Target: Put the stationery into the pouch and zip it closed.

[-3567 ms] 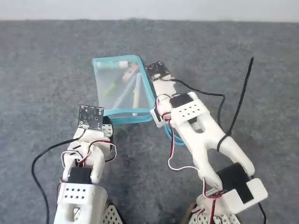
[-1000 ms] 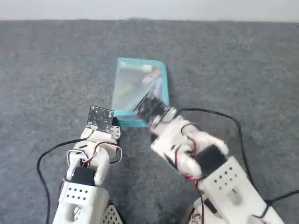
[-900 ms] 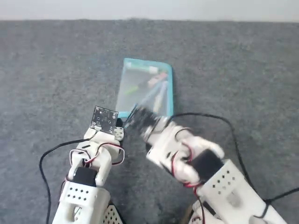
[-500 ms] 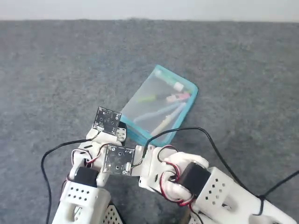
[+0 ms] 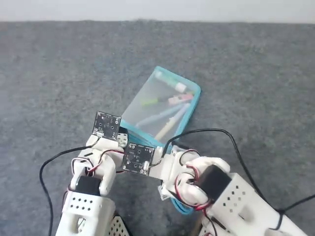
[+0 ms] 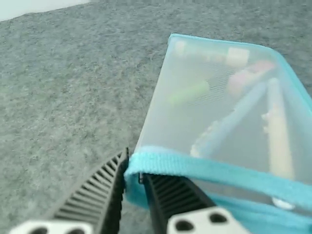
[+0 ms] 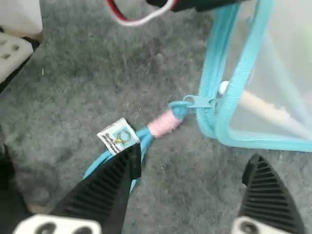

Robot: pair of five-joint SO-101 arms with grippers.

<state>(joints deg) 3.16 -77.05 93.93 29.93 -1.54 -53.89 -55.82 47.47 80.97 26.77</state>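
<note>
Pouch [image 5: 147,105] with pens [image 5: 166,100] inside.
Left gripper [image 6: 132,170] pinches its corner; right gripper [image 7: 194,158] gapes wide above the zip pull [image 7: 197,102].

Grey felt table [image 5: 59,64] with a teal-edged pouch [image 5: 158,104] on it

your pouch [image 5: 162,105] lies on the table [image 5: 59,73], pens [image 5: 165,115] inside; left gripper [image 6: 132,171] on its near corner, zip pull [image 7: 195,102] just ahead of right gripper [image 7: 195,157].

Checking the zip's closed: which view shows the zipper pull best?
Right wrist view: the zipper pull sits plain at the pouch corner. In the high view an arm covers that corner; the left wrist view gives the zipper band.
</note>
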